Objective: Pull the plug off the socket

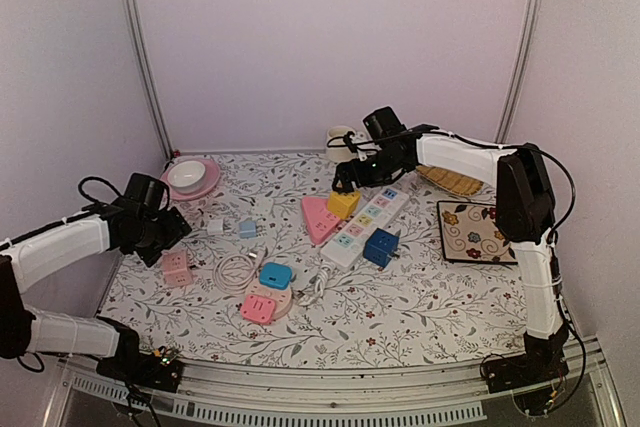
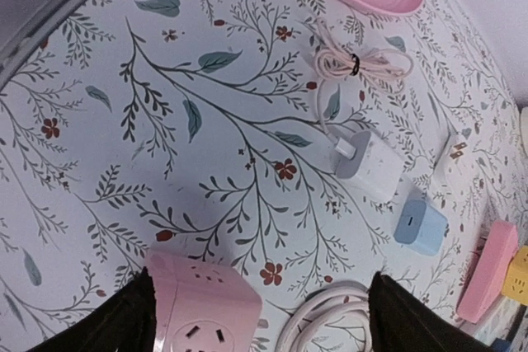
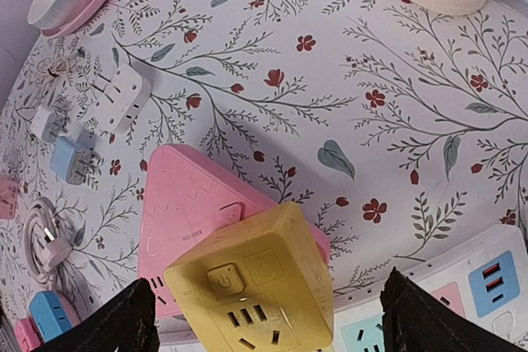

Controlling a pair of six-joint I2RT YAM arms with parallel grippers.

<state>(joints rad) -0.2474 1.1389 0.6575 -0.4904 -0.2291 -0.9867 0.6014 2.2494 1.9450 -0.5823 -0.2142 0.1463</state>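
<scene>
Aluminium rail (image 1: 330,375) runs along the near edge of the table, and we see both arm bases fixed to it. Beyond it, a white cloth (image 1: 420,317) printed with green sprigs and red flowers covers the whole surface.

Nearest on the cloth lies a pink round socket (image 1: 260,307) carrying a blue adapter (image 1: 275,274). A coiled white cable (image 1: 235,269) lies just to its left, and a pink cube socket (image 1: 176,267) further left. The left gripper (image 1: 172,230) hangs over that pink cube. In its wrist view the fingers (image 2: 124,319) stand wide apart and hold nothing.

At mid-table a white power strip (image 1: 365,222) lies diagonally, with a dark blue cube (image 1: 381,247) at its near end. The yellow cube plug (image 1: 343,204) stands to the strip's left, just beside a pink triangular socket (image 1: 318,219). The right gripper (image 1: 347,182) sits directly above it, spread wide to either side of the cube. The fingers do not touch it.

Further back we find a pink plate (image 1: 207,187) with a white bowl (image 1: 186,174), a white mug (image 1: 340,139) and, to the right, a flowered mat (image 1: 470,232).

Pale lilac walls (image 1: 330,37) close the back and both sides, with metal posts (image 1: 145,57) in the rear corners.
</scene>
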